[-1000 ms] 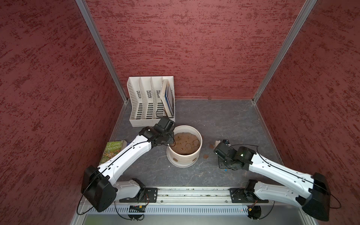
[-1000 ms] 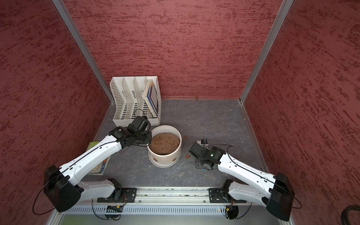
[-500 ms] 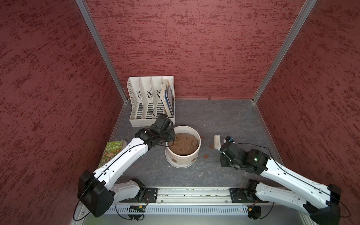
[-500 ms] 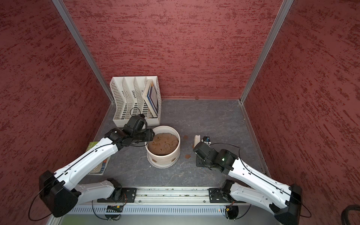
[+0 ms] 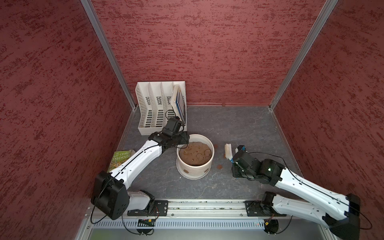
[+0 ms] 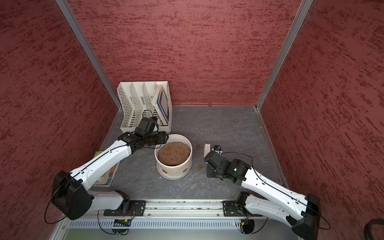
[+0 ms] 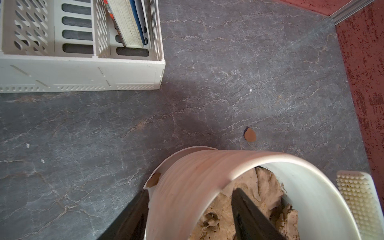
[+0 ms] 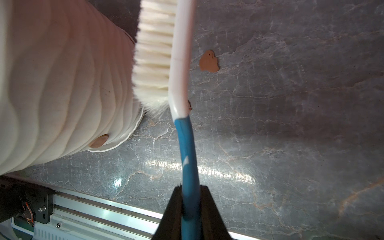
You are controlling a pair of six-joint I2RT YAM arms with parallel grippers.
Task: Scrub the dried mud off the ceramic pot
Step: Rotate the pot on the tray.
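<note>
Over on your left, the green book (image 5: 121, 158) and the white file rack (image 5: 143, 108) sit out of the way and play no part. Next comes the left tool (image 7: 190, 192). Its jaws stand apart, one finger outside the pot wall and one inside beside the brown mound (image 5: 195, 153), so it straddles the rim without pinching it. I judge it is placed there to steady the pot (image 5: 194, 173), which stands upright mid-surface between your two arms; as things are, nothing clamps it. Patches of dried mud (image 8: 99, 140) cling low on the ribbed outer wall near the base, and both top views show two of them on the near side. To the right, a couple of loose flakes (image 5: 219, 166) lie on the grey surface (image 5: 239, 124). Right again, the brush (image 5: 228, 150) hangs beside the pot, its bristles turned toward the wall but stopping short of it. The right tool (image 8: 191, 188) is clamped on the blue handle, far back from the head, likely for reach.
</note>
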